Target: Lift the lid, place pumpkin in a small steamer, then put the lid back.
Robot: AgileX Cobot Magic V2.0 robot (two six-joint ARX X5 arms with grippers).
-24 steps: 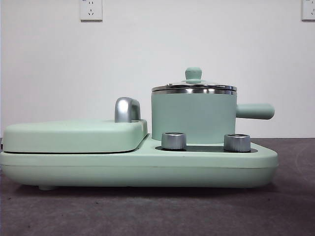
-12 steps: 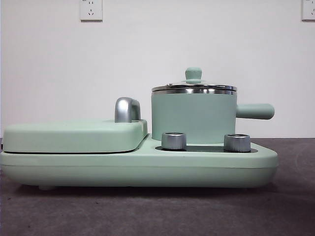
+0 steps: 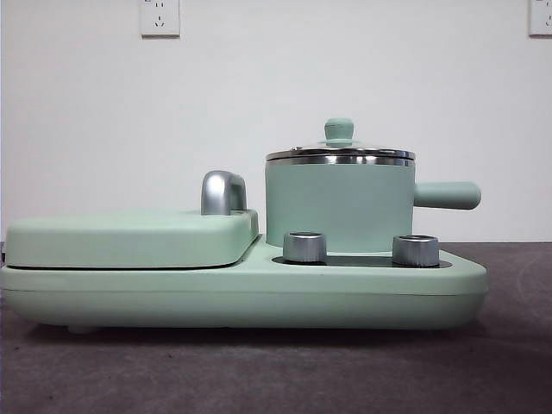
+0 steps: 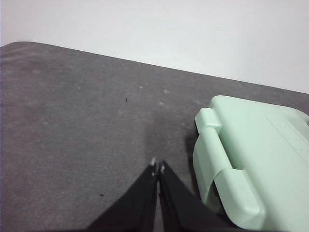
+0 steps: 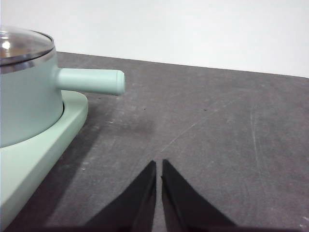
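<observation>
The small steamer [image 3: 338, 205], a mint-green pot with a straight side handle [image 3: 447, 195], stands on the right half of the appliance base [image 3: 241, 297]. The lid [image 3: 340, 153], glass with a steel rim and a mint-green knob, rests on the pot. The right wrist view shows the small steamer [image 5: 26, 96] and lid [image 5: 21, 46] off to one side of my right gripper [image 5: 159, 164], which is shut and empty over the dark table. My left gripper [image 4: 158, 166] is shut and empty beside the base's far end. The pumpkin is out of view.
A wide flat mint-green cover [image 3: 129, 237] with a chrome handle [image 3: 222, 191] lies on the base's left half; the left wrist view shows this cover [image 4: 256, 145] too. Two steel knobs [image 3: 304, 247] sit in front of the pot. The dark grey table [image 3: 276, 371] backs onto a white wall.
</observation>
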